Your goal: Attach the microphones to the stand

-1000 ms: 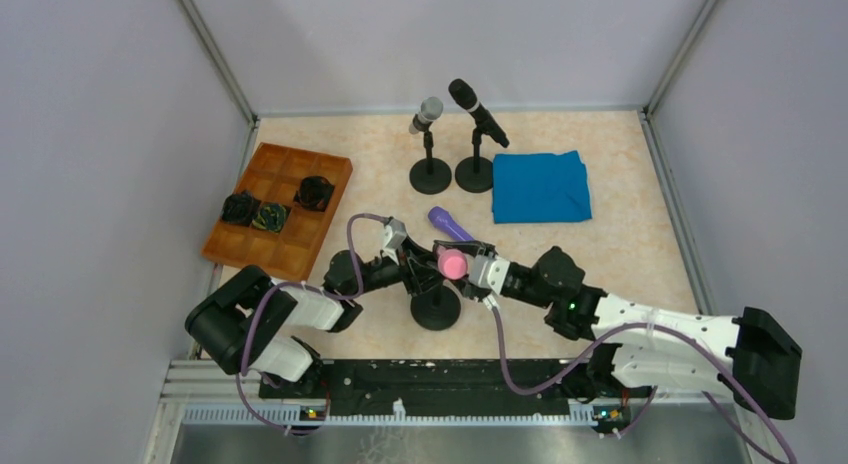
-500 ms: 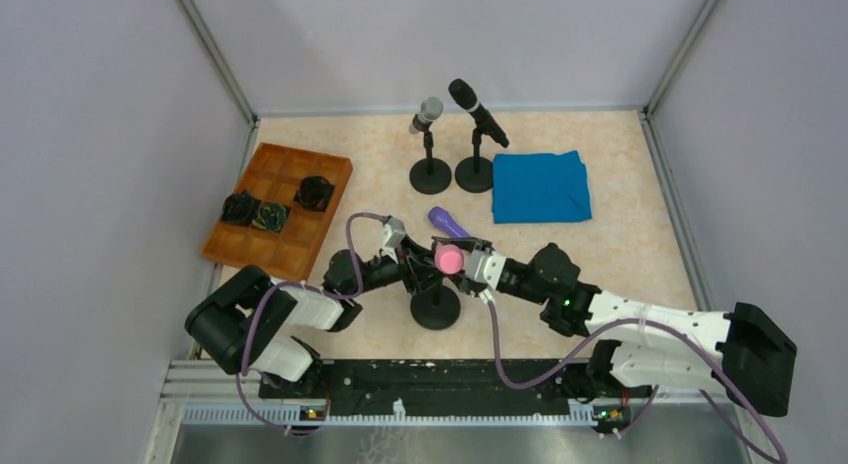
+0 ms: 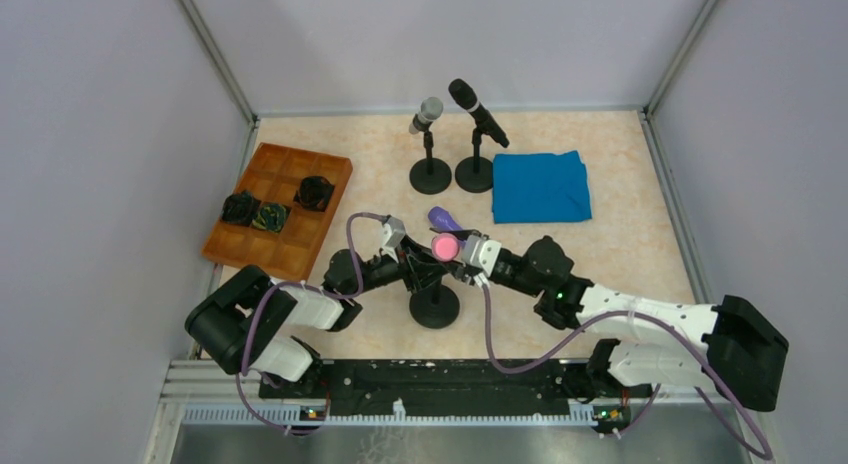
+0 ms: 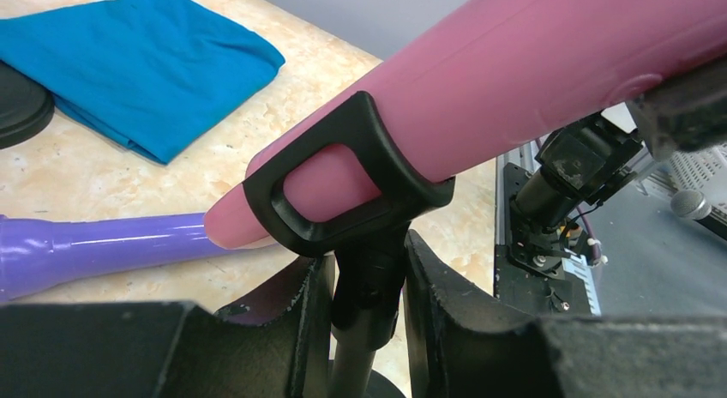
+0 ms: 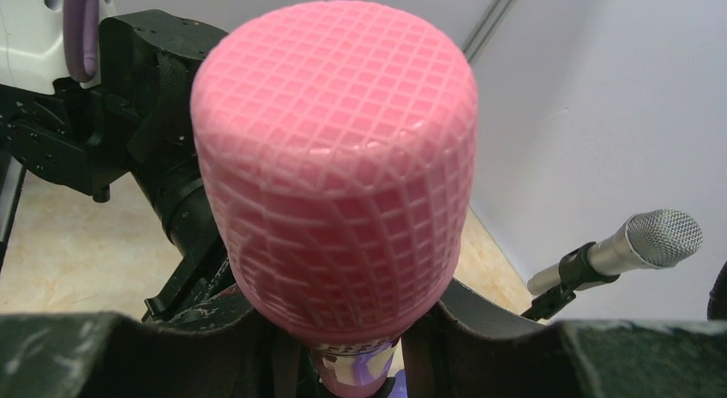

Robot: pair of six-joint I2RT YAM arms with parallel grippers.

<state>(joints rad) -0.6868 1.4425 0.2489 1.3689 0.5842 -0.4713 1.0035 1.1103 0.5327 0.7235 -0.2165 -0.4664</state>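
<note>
The pink microphone [image 3: 443,246] lies tilted, and my right gripper [image 3: 464,254] is shut on its body just below the mesh head [image 5: 334,166]. Its tapered tail [image 4: 257,214] pokes through the black clip [image 4: 343,188] of the near stand [image 3: 435,306]. My left gripper [image 3: 411,267] is shut on that stand's post [image 4: 367,286] right under the clip. The purple microphone [image 4: 111,248] lies flat on the table behind the stand. At the back, a silver-grey microphone [image 3: 427,114] and a black microphone [image 3: 477,111] each sit in a stand.
A folded blue cloth [image 3: 540,186] lies at the back right. A wooden compartment tray [image 3: 290,246] with dark items stands at the left. Both arms cross close together over the near middle of the table. Enclosure walls bound the back, left and right.
The right gripper has carried the pink microphone away from the near edge and leftward, its tail sliding further into the clip. The left gripper has held the stand still.
</note>
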